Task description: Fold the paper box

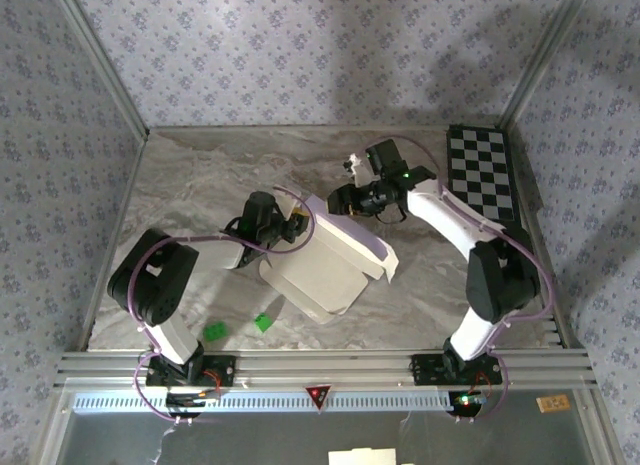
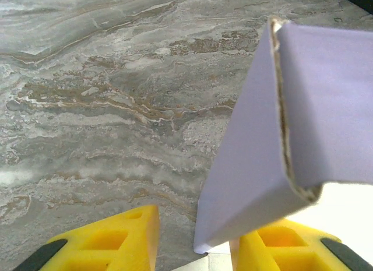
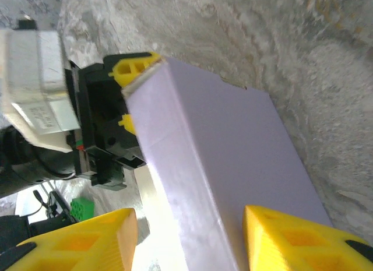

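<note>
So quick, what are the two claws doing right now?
Left gripper: open, the paper box wall between its fingers.
Right gripper: open, straddling the box's edge.

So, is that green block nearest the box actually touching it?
Apart. The overhead view shows a strip of bare marble table between the green block and the near edge of the paper box.

Grey marbled tabletop (image 1: 200,175) enclosed by pale lilac floral-patterned walls (image 1: 300,45).
</note>
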`<state>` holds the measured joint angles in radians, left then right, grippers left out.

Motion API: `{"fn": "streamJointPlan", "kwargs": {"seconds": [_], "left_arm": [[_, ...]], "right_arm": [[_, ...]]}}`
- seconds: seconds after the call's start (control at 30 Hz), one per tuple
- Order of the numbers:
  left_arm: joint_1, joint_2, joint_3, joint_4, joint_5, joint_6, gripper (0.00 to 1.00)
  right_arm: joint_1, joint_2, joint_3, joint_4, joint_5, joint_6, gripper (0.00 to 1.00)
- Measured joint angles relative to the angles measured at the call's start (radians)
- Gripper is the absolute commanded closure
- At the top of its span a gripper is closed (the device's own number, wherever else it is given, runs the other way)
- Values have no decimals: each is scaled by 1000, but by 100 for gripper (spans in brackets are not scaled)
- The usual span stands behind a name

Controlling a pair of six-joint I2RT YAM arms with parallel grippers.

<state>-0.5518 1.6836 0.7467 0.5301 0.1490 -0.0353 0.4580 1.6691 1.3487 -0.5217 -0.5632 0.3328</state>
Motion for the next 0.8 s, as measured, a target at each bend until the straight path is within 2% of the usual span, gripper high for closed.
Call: {"fn": "streamJointPlan", "kwargs": {"seconds": [0.17, 0.4, 0.8], "left_arm": [[0, -1, 0, 4, 9, 8, 63], [0, -1, 0, 62, 40, -5, 64], [-1, 74, -30, 330, 53, -100, 62]], "right_arm": [[-22, -89, -21, -2, 31, 12, 47], [-42, -137, -64, -2, 50, 20, 47], [-53, -139, -154, 63, 26, 37, 48]]}}
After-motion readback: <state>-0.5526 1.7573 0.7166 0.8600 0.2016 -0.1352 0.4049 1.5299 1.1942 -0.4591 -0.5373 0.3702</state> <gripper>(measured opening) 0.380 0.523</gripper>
